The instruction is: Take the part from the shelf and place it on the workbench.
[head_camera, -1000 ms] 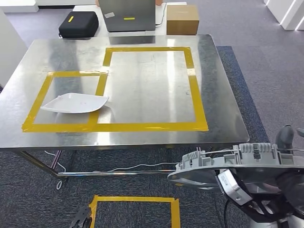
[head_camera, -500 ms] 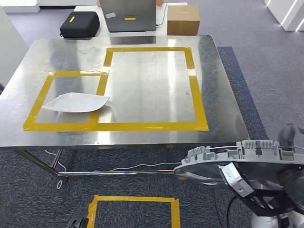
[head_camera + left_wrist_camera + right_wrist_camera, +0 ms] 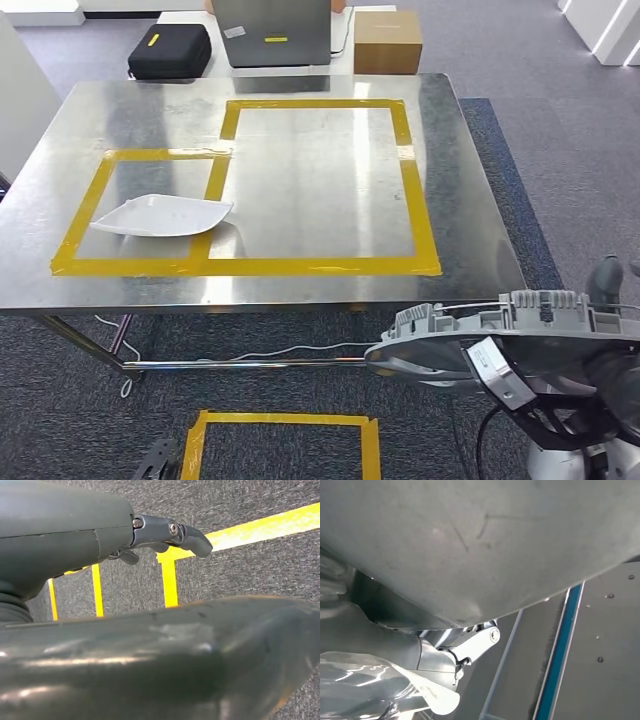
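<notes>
- The grey part point(image 3: 498, 345), a long ribbed housing with a white label, is hanging low at the right of the head view, over the carpet just in front of the workbench point(image 3: 468, 230) and not yet on it.
- The right hand point(image 3: 604, 285) is carrying the part from its far right end, a thick grey thumb sticking up above the part's edge; in the right wrist view the part's underside point(image 3: 478, 540) is lying right across the hand point(image 3: 433, 655).
- The left hand point(image 3: 166, 532) is hanging over the carpet with nothing in it, its fingers lying loosely out.
- A white curved panel point(image 3: 162, 215) is lying on the workbench inside the smaller yellow-taped rectangle point(image 3: 79, 215).
- A black case point(image 3: 170, 50), a grey laptop point(image 3: 272, 32) and a cardboard box point(image 3: 386, 42) are sitting beyond the workbench.
- A yellow tape square point(image 3: 279, 420) is marking the carpet below.
</notes>
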Action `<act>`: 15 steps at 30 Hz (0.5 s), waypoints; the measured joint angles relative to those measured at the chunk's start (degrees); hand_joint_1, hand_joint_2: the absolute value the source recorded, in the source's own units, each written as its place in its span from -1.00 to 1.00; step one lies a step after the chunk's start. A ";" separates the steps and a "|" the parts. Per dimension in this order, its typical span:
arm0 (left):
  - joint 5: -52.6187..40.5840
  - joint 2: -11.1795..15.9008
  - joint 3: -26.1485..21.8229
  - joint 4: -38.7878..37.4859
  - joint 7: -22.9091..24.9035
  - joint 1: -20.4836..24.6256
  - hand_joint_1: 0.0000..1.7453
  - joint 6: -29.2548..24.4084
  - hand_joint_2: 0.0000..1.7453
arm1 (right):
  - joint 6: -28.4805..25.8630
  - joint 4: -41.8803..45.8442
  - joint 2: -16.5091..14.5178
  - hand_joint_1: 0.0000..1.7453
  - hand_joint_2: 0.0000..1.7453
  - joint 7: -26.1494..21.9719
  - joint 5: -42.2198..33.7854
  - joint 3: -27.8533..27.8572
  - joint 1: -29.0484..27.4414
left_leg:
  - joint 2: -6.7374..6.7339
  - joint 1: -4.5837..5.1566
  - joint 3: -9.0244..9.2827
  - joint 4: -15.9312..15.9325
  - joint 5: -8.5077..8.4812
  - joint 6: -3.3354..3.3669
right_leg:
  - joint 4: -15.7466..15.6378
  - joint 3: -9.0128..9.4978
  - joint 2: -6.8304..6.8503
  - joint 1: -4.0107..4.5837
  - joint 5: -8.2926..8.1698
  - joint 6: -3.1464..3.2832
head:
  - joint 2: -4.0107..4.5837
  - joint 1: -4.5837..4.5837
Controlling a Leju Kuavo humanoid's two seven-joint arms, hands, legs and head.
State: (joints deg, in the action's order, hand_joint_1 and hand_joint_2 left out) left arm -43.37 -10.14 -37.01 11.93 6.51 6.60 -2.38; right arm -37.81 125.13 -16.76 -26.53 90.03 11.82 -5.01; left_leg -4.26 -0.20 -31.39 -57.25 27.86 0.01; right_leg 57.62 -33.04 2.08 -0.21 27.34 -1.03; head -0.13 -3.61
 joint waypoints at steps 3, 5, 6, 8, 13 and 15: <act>0.00 0.00 -0.20 0.00 0.00 0.00 -1.00 0.00 -1.00 | 0.00 0.00 0.00 1.00 1.00 0.00 0.00 0.00 0.00 | 0.00 0.00 0.00 0.00 0.00 0.00 | 0.00 0.00 0.00 0.00 0.00 0.00 | 0.00 0.00; 0.00 0.00 -0.31 0.00 0.00 0.00 -1.00 0.01 -1.00 | 0.00 0.00 0.00 1.00 1.00 0.00 0.00 0.00 0.00 | 0.00 0.00 0.00 0.00 0.00 0.00 | 0.00 0.00 0.00 0.00 0.00 0.00 | 0.00 0.00; 0.00 0.00 -0.34 0.00 0.00 0.00 -1.00 0.01 -1.00 | 0.00 0.00 0.00 1.00 1.00 0.00 0.00 0.00 0.00 | 0.00 0.00 0.00 0.00 0.00 0.00 | 0.00 0.00 0.00 0.00 0.00 0.00 | 0.00 0.00; 0.01 0.00 -0.40 0.00 0.00 0.00 -1.00 0.00 -1.00 | 0.00 -0.01 0.00 1.00 1.00 0.00 0.00 0.00 0.00 | 0.00 0.00 0.00 0.00 0.00 0.00 | 0.00 0.00 0.00 0.01 0.00 0.00 | 0.00 0.00; 0.00 0.00 -0.48 0.00 0.00 0.00 -1.00 -0.10 -1.00 | 0.00 -0.16 0.00 1.00 1.00 0.13 0.00 0.00 0.01 | 0.00 0.00 0.00 0.00 0.00 0.00 | 0.00 0.00 0.00 0.00 0.00 0.00 | 0.00 0.00; -0.01 0.00 -0.49 0.01 -0.03 0.00 -1.00 -0.18 -1.00 | 0.00 -0.25 0.00 1.00 1.00 0.14 0.00 0.00 0.01 | 0.00 0.00 0.00 0.00 0.00 0.00 | 0.00 0.00 0.00 0.00 0.00 0.00 | 0.00 0.00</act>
State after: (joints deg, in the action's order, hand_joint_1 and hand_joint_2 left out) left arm -43.38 -10.14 -37.50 11.94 6.49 6.60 -2.56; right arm -37.81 124.88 -16.76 -26.39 90.03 11.82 -5.00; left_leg -4.26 -0.20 -31.39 -57.26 27.86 0.01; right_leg 57.62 -33.04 2.08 -0.20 27.34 -1.03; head -0.13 -3.61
